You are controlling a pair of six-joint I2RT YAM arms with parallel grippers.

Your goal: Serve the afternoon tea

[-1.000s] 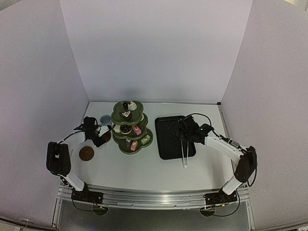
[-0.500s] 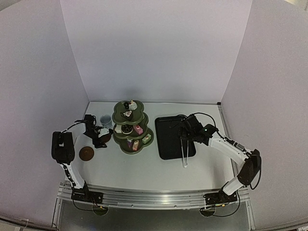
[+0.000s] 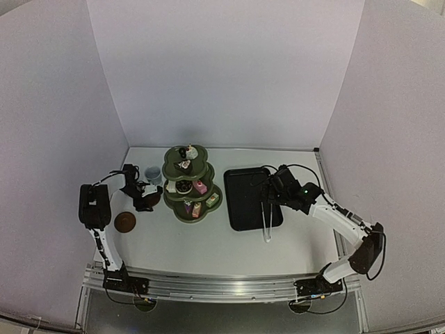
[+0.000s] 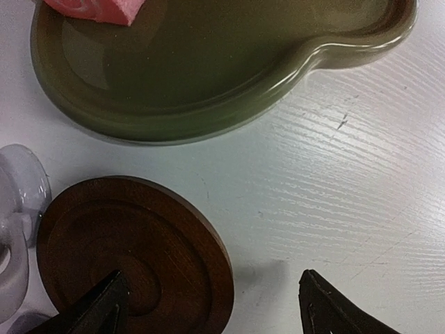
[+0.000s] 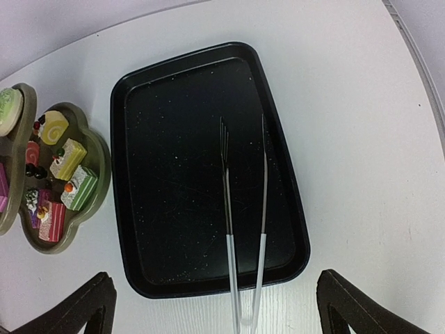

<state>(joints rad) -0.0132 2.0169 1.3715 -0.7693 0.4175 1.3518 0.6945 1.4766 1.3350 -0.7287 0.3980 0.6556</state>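
Looking down from the top camera, the olive three-tier stand (image 3: pixel 188 182) sits mid-table loaded with little cakes (image 3: pixel 198 188). A blue cup (image 3: pixel 152 172) is just behind-left of it, and one brown saucer (image 3: pixel 125 222) is off alone near the front left. Left gripper (image 3: pixel 142 195) hides what's under it there, but its wrist cam shows a second saucer (image 4: pixel 132 250) right beside a pale cup (image 4: pixel 17 198), jaws spread wide, gripping nothing. Right gripper (image 5: pixel 215 275) is spread and empty too, above the black tray (image 5: pixel 188 174) and white tongs (image 5: pixel 243 209).
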